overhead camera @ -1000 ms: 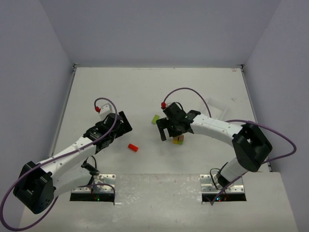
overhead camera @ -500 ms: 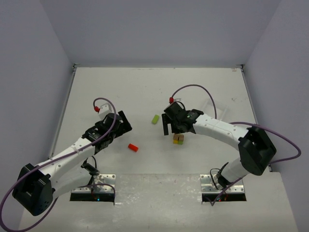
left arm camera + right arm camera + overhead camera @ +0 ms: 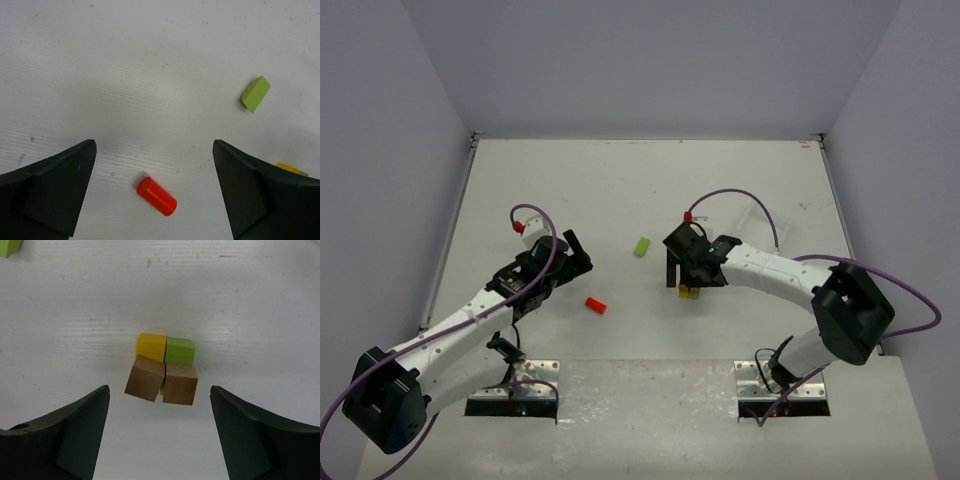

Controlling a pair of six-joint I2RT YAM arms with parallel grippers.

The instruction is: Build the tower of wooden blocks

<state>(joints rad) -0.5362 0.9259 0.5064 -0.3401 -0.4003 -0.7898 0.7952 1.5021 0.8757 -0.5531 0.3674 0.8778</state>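
The tower (image 3: 164,371) is a low cluster: two plain tan cubes (image 3: 180,384) rest on a yellow block (image 3: 151,346) and a lime green block (image 3: 180,350); the left tan cube sits skewed. My right gripper (image 3: 159,388) hangs open right above it, its fingers well apart from the blocks. In the top view the tower (image 3: 688,291) is half hidden under that gripper (image 3: 678,273). A red-orange cylinder (image 3: 156,196) lies on its side just beyond and below my open left gripper (image 3: 152,145). A lime green wedge (image 3: 255,93) lies loose farther out.
In the top view the red-orange cylinder (image 3: 595,304) and the green wedge (image 3: 641,246) lie between the two arms. A faint white tray (image 3: 763,216) sits behind the right arm. Purple cables loop over both wrists. Grey walls close in the table (image 3: 570,180).
My right gripper has slid right and nearer, over the tower, and its jaws have narrowed a little. The left gripper has stayed in place. No block has moved.
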